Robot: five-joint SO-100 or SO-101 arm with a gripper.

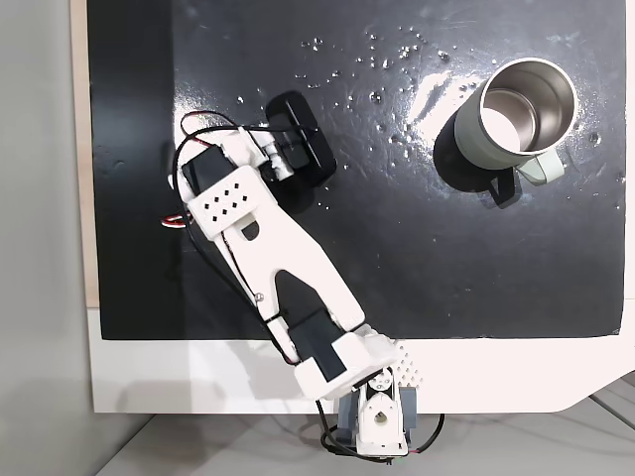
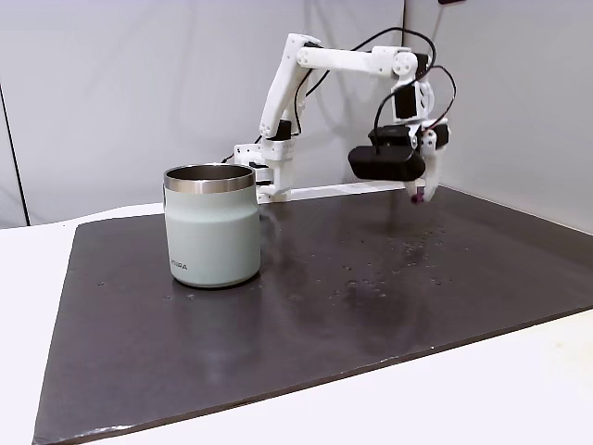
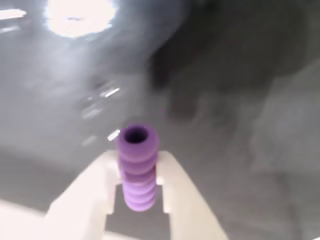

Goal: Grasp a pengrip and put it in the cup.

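Note:
A small light-purple ribbed pengrip (image 3: 137, 167) stands pinched between my white fingers (image 3: 100, 185) in the wrist view, its hollow end toward the camera. My gripper (image 3: 136, 172) is shut on it and held above the dark mat. From the side in a fixed view the pengrip (image 2: 418, 197) shows as a purple tip under the gripper (image 2: 422, 190), well clear of the mat. The mint-green cup (image 1: 516, 114) with its steel inside stands upright at the upper right in a fixed view, far from the gripper (image 1: 283, 164). In the other fixed view the cup (image 2: 212, 225) is at the left.
The black mat (image 1: 397, 268) covers most of the white table (image 1: 516, 377). Small shiny specks (image 1: 397, 59) are scattered on the mat near the cup. The arm's base (image 1: 372, 416) sits at the table's front edge, with wires (image 1: 213, 124) looping by the wrist.

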